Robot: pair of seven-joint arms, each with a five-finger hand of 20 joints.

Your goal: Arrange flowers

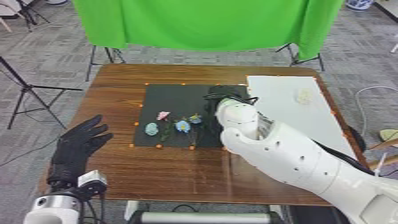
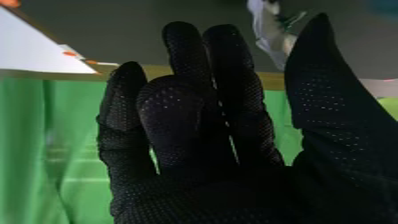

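Across the brown wooden worktop (image 1: 178, 175), the work seems to be at the picking-up step; the next move probably calls for lowering the fingers round one stem and closing gently. The white jointed right arm (image 1: 289, 157) slants inward above the flat black mat (image 1: 169, 92), its black-gloved right robot hand (image 1: 228, 92) over the far right part, fingers partly curled, thumb well apart, nothing visibly gripped. The black-gloved left robot hand (image 1: 78, 141) is open and empty, beside the mat. On the mat lie a pink flower (image 1: 163, 115), a pale teal one and two blue ones.
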